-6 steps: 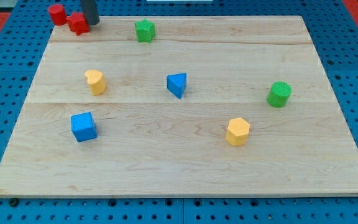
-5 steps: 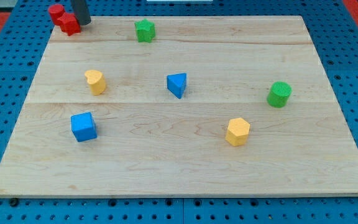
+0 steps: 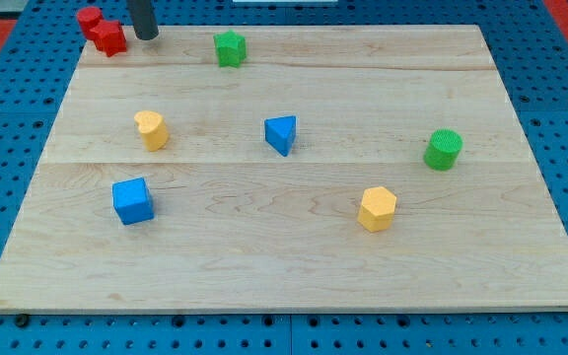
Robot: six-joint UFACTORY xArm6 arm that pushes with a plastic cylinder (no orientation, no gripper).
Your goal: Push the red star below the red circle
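Red star [image 3: 109,37]: sits at the board's top-left corner, just to the view's left of my tip, a narrow gap apart from it.
Red circle [image 3: 89,20]: touching the red star on its upper-left side, so the star lies to its lower right; farther from my tip than the star.
My tip [image 3: 145,36]: lower end of the dark rod, resting near the board's top edge, beside the red star on the view's right and touching no block. It is a plain rod with no jaws, so an open or closed state does not apply.
Green star [image 3: 229,47]: to the view's right of my tip, slightly lower, well apart.
Yellow block [image 3: 151,129]: rounded shape, almost straight below my tip.
Blue triangle [image 3: 281,134]: below and to the right of my tip.
Blue cube [image 3: 132,200]: far below my tip, slightly left.
Yellow hexagon [image 3: 377,208]: far to the lower right of my tip.
Green cylinder [image 3: 443,149]: farthest right of my tip.
Wooden board [image 3: 294,266]: carries every block.
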